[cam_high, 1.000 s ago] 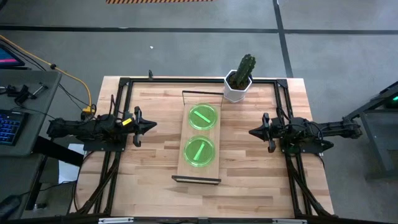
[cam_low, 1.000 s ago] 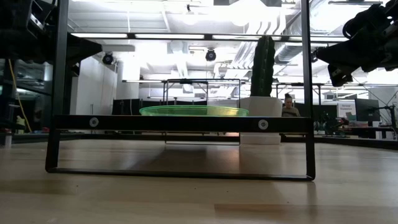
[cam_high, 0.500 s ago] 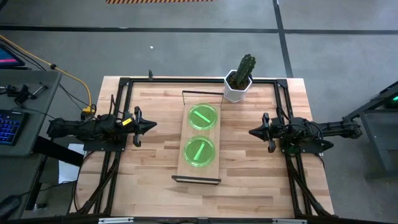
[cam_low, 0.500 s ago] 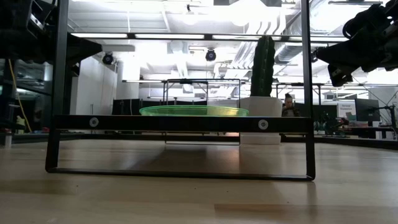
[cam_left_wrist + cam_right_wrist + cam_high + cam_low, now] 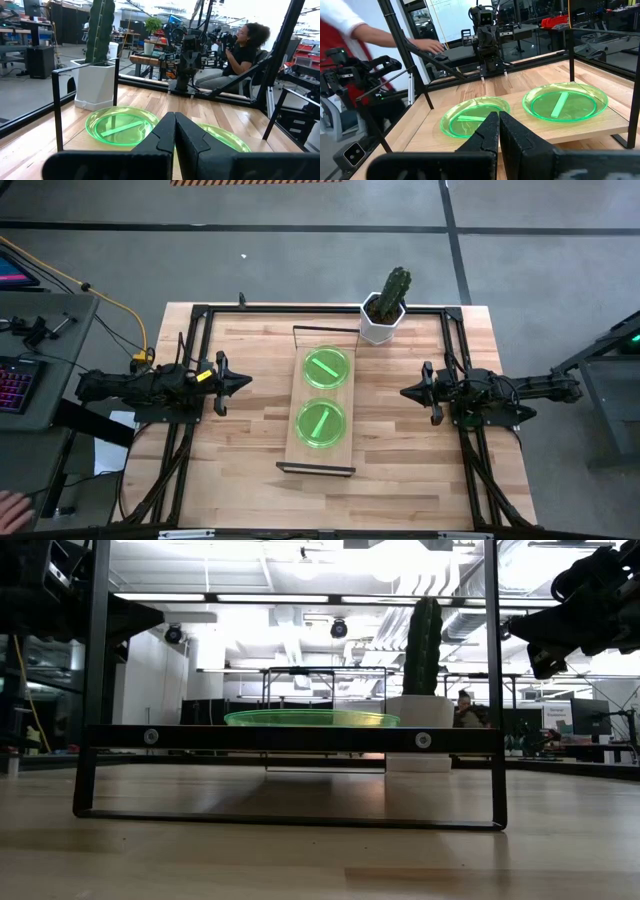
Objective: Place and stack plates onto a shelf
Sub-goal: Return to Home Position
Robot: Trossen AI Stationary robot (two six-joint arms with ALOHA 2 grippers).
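Between the two claws, well apart from either set of tips, the plates (image 5: 326,367) are lying as two green rounds, the second (image 5: 320,422) just beside the first, both resting on the shelf (image 5: 321,394). We are seeing only two discs from above, so we are judging each to be a stack; the layers we cannot count. Nothing green is lying loose on the table (image 5: 250,450), so we are reading the stacking as done and the step in hand as the run home.

The left gripper (image 5: 240,383) is pointing straight at the shelf from its own side, fingers pressed together and carrying nothing. The right gripper (image 5: 408,393) is facing it from the opposite side, fingers pinched to a sliver, empty too. Both arms are lying low and level, folded over their bases.

As we are judging it, the next move is asking for very little: settling into the parked pose without swinging toward the shelf's black end frames.

Ahead of the right claw and off to one side, past the farther round, a potted cactus (image 5: 385,315) is standing at the table's back edge. Beyond the right arm, a person (image 5: 247,47) is sitting in the room.
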